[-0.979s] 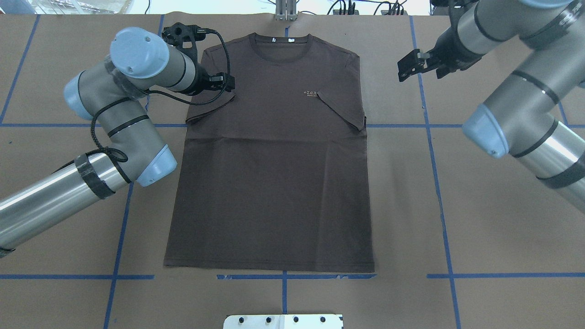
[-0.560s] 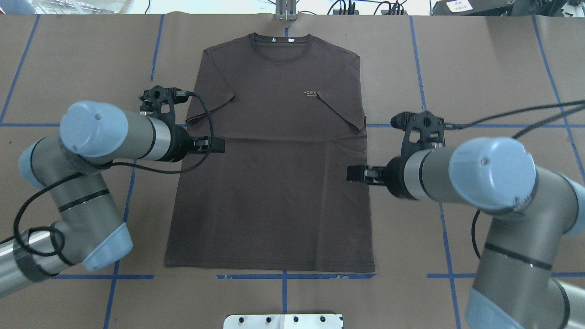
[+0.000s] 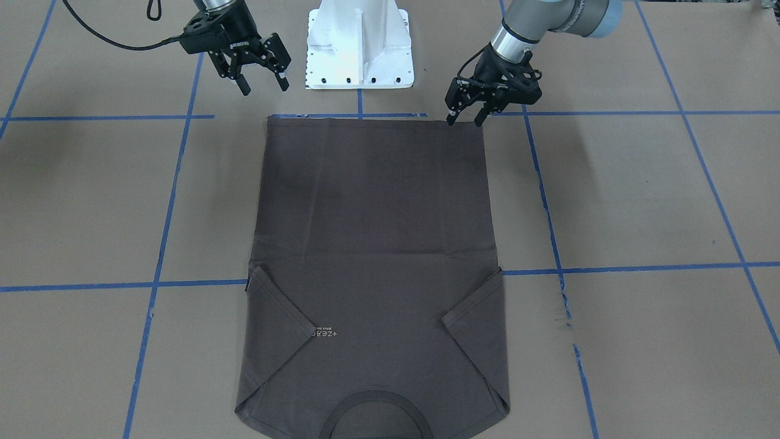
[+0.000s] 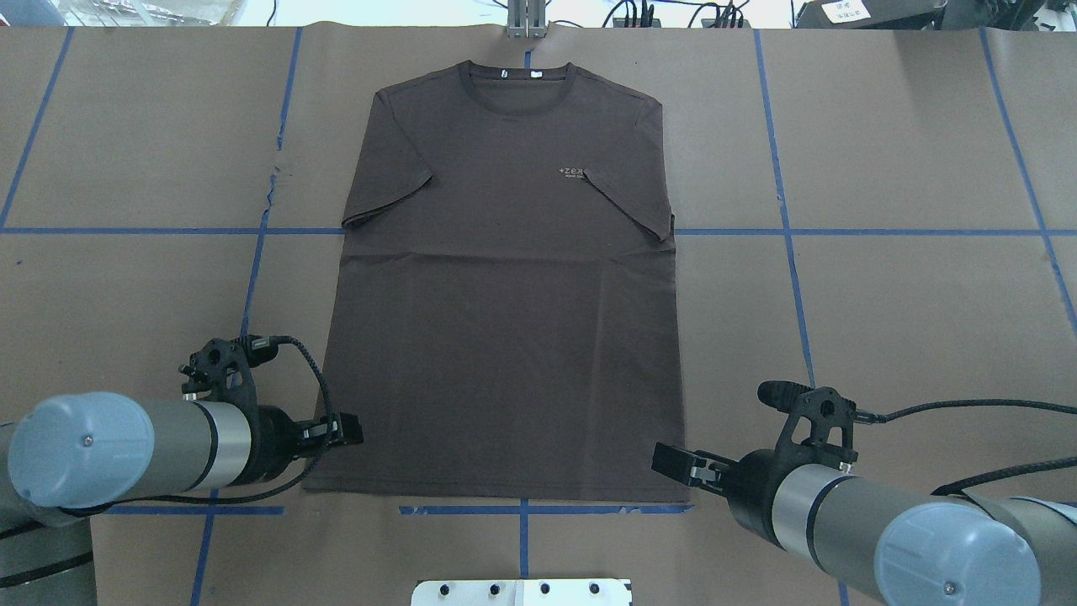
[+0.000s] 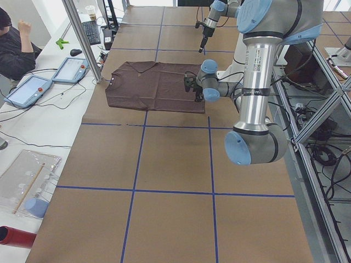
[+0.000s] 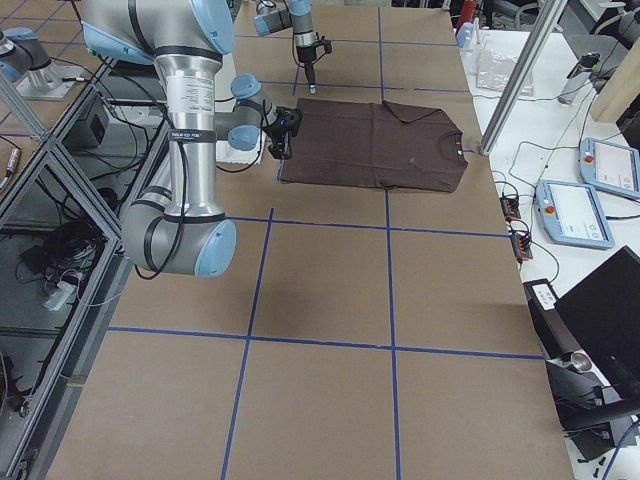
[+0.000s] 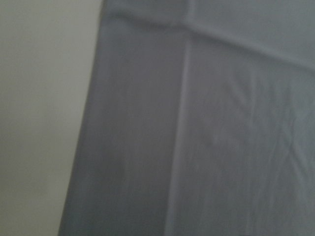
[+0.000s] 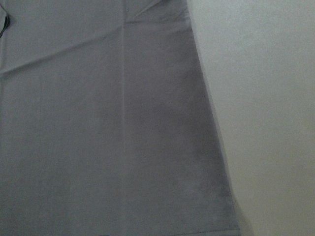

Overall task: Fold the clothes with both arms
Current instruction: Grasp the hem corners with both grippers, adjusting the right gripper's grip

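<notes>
Overhead exterior: arms (image 4: pixel 193 444) (image 4: pixel 808 505) beside T-shirt (image 4: pixel 505 337) hem

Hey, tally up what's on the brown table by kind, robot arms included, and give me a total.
T-shirt: 1
Robot arms: 2, the left arm and the right arm
White pedestal base: 1
Total: 4

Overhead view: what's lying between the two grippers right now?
The lower part of the T-shirt, near its hem, fills the stretch from the left gripper to the right gripper. Nothing else lies there. The overhead view shows it.
</notes>
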Motion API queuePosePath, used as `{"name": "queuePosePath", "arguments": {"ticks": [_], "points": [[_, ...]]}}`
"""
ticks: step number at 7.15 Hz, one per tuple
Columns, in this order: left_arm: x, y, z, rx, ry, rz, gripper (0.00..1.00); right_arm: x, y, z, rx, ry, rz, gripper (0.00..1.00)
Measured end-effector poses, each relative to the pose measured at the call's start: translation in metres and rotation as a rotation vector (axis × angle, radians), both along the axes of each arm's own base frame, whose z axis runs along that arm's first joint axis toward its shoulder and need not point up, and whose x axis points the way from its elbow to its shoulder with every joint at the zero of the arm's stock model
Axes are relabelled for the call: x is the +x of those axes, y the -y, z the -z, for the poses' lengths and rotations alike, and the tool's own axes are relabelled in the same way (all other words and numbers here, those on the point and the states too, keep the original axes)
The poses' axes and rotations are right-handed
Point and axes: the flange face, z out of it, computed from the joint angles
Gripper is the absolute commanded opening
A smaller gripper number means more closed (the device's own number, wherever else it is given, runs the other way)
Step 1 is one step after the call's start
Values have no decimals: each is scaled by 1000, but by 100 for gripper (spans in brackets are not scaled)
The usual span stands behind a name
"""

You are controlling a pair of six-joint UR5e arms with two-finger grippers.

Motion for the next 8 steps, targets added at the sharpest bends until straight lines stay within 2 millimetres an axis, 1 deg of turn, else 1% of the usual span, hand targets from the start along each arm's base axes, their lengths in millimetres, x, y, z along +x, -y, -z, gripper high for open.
{"name": "queuePosePath", "arguments": {"ticks": [1,2,4,8], "points": [[6,-19,-13,-45,20,12,44,0,-4,-4,1,6,-1,97],[10,-30,-23,-61,41,20,44,1,-6,-4,2,8,-2,98],[12,-35,-37,-61,79,19,44,1,-6,-5,3,9,-5,98],[17,-35,-49,-40,130,2,44,1,-6,-4,4,10,-6,98]]}}
